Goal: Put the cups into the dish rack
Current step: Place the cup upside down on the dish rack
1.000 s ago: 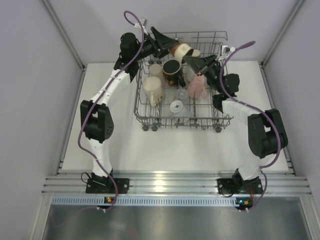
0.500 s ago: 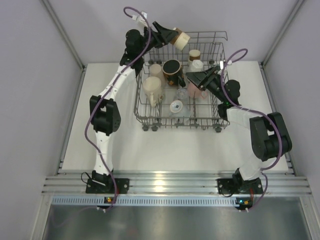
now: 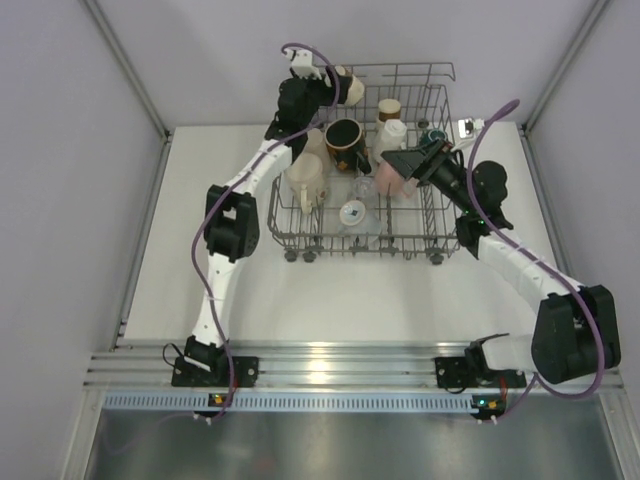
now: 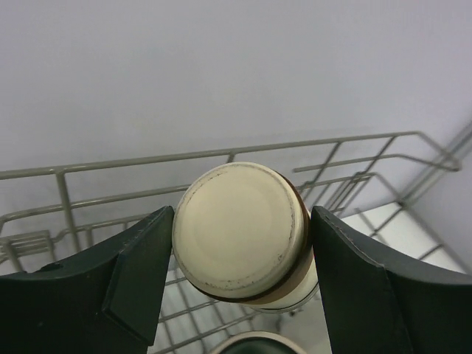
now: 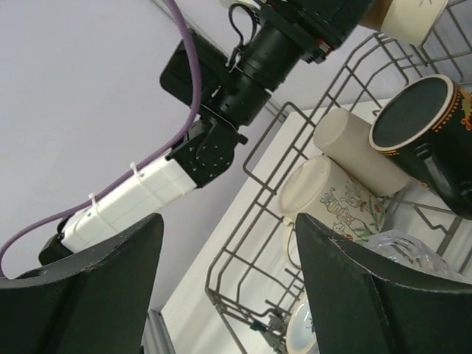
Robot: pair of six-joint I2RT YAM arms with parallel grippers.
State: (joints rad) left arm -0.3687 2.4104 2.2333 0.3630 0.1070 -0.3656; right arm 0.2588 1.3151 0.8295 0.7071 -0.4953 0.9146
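Note:
The dish rack (image 3: 436,68) stands at mid-table with several cups in it: a black mug with a brown rim (image 3: 343,141), a cream printed mug (image 3: 305,181), a pink cup (image 3: 389,180), a clear glass (image 3: 365,187). My left gripper (image 3: 334,84) is shut on a brown-banded cream cup (image 3: 350,88) and holds it above the rack's far rim. In the left wrist view this cup's base (image 4: 240,230) faces the camera between the fingers (image 4: 140,273). My right gripper (image 3: 402,162) is open and empty just above the pink cup, facing left across the rack (image 5: 247,243).
A white cup (image 3: 393,131) and a brown-topped cup (image 3: 389,107) sit at the rack's back right. A small pale cup (image 3: 352,212) sits near its front. The right wrist view shows the printed mug (image 5: 332,198), a cream cup (image 5: 359,153) and the black mug (image 5: 422,125). Walls enclose the table.
The left gripper moved the brown-banded cup down and left along the rack's far rim. The right gripper dropped toward the pink cup and its arm swung out right.

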